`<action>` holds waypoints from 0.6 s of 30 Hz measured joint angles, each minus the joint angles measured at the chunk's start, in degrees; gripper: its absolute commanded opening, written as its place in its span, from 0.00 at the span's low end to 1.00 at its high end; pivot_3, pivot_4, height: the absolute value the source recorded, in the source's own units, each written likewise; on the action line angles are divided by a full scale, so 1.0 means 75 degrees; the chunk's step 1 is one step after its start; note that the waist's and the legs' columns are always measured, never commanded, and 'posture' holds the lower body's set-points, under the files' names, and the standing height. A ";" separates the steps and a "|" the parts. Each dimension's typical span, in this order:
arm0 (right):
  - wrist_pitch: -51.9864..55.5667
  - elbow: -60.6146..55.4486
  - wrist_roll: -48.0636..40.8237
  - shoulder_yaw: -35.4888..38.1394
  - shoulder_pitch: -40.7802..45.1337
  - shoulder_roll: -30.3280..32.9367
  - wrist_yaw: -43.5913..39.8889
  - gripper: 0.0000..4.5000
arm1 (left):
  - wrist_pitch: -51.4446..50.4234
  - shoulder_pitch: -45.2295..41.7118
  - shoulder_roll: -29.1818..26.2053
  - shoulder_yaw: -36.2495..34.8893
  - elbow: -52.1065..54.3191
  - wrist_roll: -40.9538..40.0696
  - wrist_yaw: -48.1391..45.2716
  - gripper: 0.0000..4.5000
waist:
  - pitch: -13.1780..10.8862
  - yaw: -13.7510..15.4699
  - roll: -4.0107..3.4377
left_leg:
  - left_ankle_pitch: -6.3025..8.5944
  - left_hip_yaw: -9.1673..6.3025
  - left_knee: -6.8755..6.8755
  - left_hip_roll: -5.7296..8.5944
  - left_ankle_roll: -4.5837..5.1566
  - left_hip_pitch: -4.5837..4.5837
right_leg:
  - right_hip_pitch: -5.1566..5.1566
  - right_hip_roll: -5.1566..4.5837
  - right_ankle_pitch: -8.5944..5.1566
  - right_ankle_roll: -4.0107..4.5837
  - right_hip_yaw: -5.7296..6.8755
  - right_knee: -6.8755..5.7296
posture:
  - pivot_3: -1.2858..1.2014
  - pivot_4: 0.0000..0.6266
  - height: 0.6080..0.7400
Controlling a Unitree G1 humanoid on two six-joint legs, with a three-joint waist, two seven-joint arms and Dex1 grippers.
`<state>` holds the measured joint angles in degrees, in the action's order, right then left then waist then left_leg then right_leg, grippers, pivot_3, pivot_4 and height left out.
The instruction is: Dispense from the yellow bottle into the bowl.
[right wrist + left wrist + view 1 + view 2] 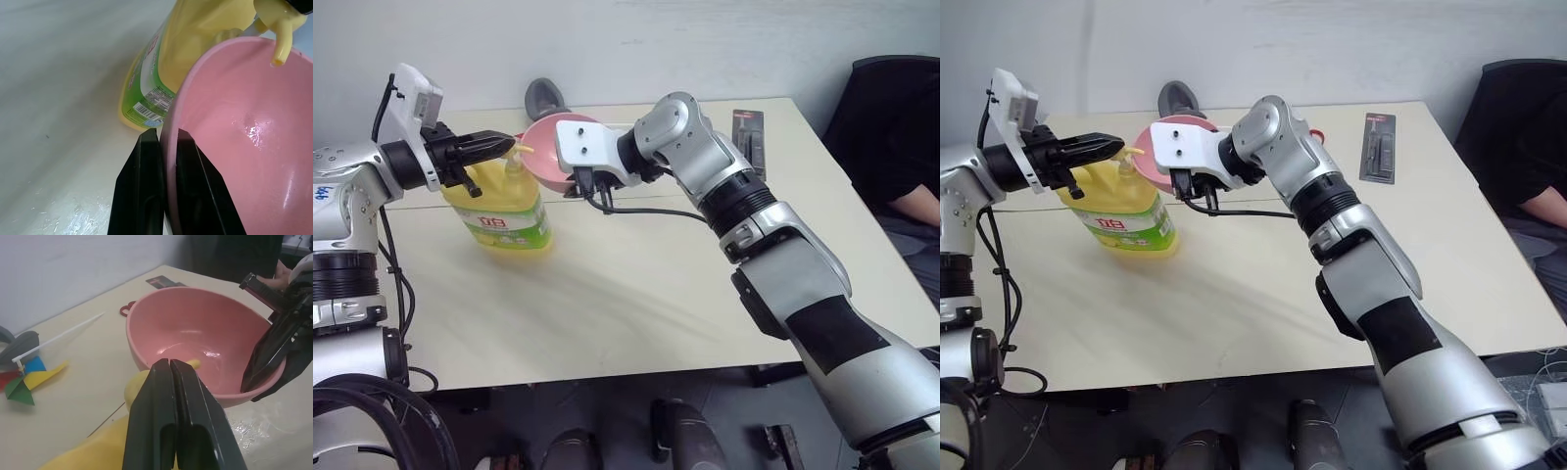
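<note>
Over table [636, 313], right gripper [164, 147] pinching bowl [234, 132].

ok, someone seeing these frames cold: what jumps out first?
Probably the pink bowl, held up off the table, tilted, its rim pinched in the shut right gripper right beside the yellow bottle at the table's far left. Next, the pump spout hanging over the bowl's inside, with the shut left gripper touching the pump top.
</note>
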<state>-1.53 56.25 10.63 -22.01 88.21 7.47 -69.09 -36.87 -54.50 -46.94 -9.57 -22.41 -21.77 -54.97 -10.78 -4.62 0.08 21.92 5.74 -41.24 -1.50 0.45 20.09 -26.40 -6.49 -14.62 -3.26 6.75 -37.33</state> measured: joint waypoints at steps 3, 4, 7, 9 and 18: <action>-0.0053 0.0000 0.0002 0.0000 -0.0002 0.0000 -0.0002 0.00 | -0.0009 -0.0059 0.0038 -0.0006 -0.0159 0.0008 0.0097 0.01 | 0.0001 0.0002 0.0002 | -0.0004 0.0000 0.0001 0.0001 -0.0002 -0.0003 | 0.0000 -0.0003 0.0002 0.0003 -0.0002 -0.0004 | 0.52 0.24 1.00; -0.0078 0.0000 0.0002 0.0000 -0.0010 0.0000 -0.0003 0.00 | -0.0002 -0.0062 0.0041 -0.0001 -0.0172 0.0016 0.0118 0.01 | 0.0002 0.0002 0.0002 | -0.0004 0.0000 0.0001 0.0001 -0.0002 -0.0004 | 0.0000 -0.0005 0.0002 0.0003 -0.0002 -0.0005 | 0.52 0.24 1.00; -0.0101 -0.0002 0.0003 0.0000 -0.0109 0.0000 -0.0009 0.00 | 0.0083 -0.0034 0.0043 0.0039 -0.0220 0.0097 0.0159 0.01 | 0.0004 0.0003 0.0004 | -0.0004 0.0002 0.0002 0.0002 -0.0002 -0.0009 | 0.0003 -0.0007 0.0002 0.0004 -0.0005 -0.0006 | 0.52 0.24 1.00; -0.0101 -0.0001 0.0007 0.0000 -0.0202 0.0000 -0.0022 0.00 | 0.0165 -0.0037 0.0045 0.0052 -0.0310 0.0125 0.0185 0.01 | 0.0005 0.0004 0.0004 | -0.0004 0.0006 0.0004 0.0004 -0.0002 -0.0016 | 0.0006 -0.0009 0.0002 0.0004 -0.0009 -0.0008 | 0.52 0.24 1.00; -0.0081 -0.0044 0.0012 0.0000 -0.0224 -0.0005 -0.0054 0.00 | 0.0464 0.0101 0.0138 0.0083 -0.0404 0.0212 0.0259 0.01 | 0.0017 0.0020 -0.0003 | 0.0001 0.0001 0.0044 -0.0005 -0.0010 -0.0135 | 0.0124 -0.0009 0.0002 0.0004 -0.0003 0.0038 | 0.52 0.24 1.00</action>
<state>-2.13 55.92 10.72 -22.00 86.54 7.43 -69.50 -33.39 -53.74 -45.91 -8.95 -25.43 -20.17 -53.03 -10.65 -4.47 0.05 21.93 5.75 -40.90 -1.53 0.38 19.07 -25.47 -6.56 -14.61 -3.23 6.73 -37.04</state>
